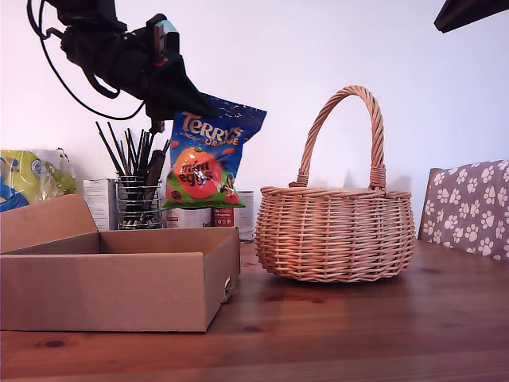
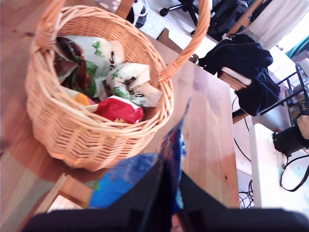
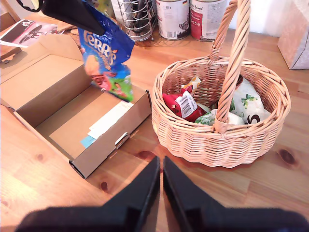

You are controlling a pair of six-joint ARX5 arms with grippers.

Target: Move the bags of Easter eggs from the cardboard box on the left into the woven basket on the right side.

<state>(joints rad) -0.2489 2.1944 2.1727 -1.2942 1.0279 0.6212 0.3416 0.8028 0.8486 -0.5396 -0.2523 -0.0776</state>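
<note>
1. Exterior view shows our first gripper [image 1: 176,99] pinching the top edge of one bag of Easter eggs [image 1: 208,155], hanging clear above the cardboard box [image 1: 119,278], left of the woven basket [image 1: 336,231].
2. Lifted high, it can likely clear the rim.
3. Our second gripper [image 3: 161,191] waits pressed together, holding nothing.
4. We count one blue bag, one box, one basket holding other packets.

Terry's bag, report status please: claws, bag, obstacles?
First claw shut on Terry's bag, lifted above cardboard box. Second claw shut, empty. Woven basket handle ahead.
</note>
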